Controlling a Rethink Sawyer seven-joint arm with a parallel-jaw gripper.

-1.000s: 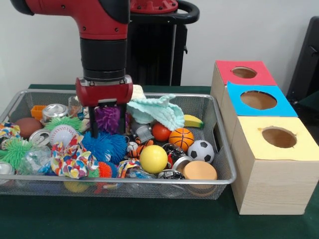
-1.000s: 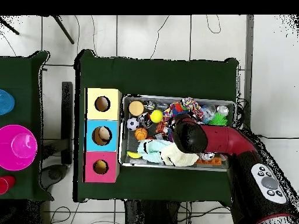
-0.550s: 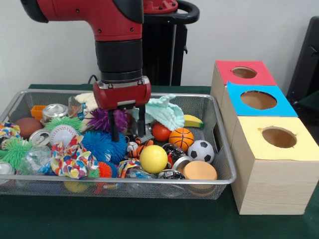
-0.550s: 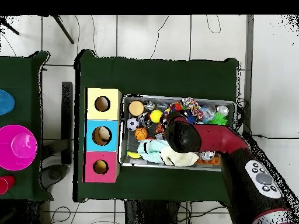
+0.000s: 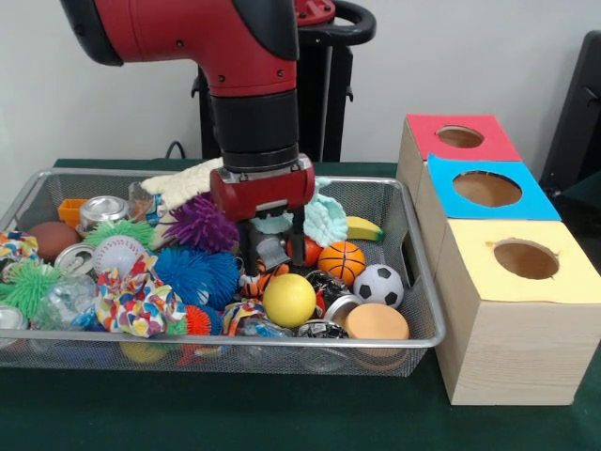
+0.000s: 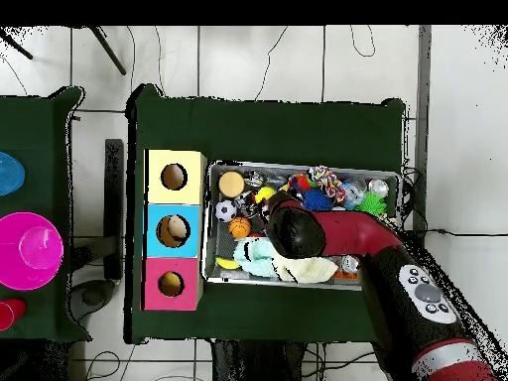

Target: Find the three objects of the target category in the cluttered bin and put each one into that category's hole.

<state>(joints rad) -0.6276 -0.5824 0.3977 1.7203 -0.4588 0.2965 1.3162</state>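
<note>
The wire bin (image 5: 418, 282) holds mixed clutter. My gripper (image 5: 272, 249) hangs low in its middle, open, with its fingers on either side of a small silver can (image 5: 270, 252). An orange ball (image 5: 307, 251) and a basketball (image 5: 342, 261) lie just right of it. A yellow ball (image 5: 289, 300) and a soccer ball (image 5: 379, 284) lie nearer the front. To its left are a purple spiky ball (image 5: 200, 224) and a blue one (image 5: 197, 275). In the overhead view the arm's head (image 6: 291, 228) hides the fingers.
Three wooden boxes with holes stand right of the bin: red top (image 5: 460, 137), blue top (image 5: 486, 188), yellow top (image 5: 526, 259). A teal cloth (image 5: 326, 218), a cream cloth (image 5: 188, 178), a banana (image 5: 364, 228), cans (image 5: 101, 211) and a baseball (image 5: 118, 254) also fill the bin.
The arm has shifted a little to the right in the bin, from over the purple spiky ball to the silver can. The fingers have stayed apart, and the teal cloth is now partly hidden behind the wrist.
</note>
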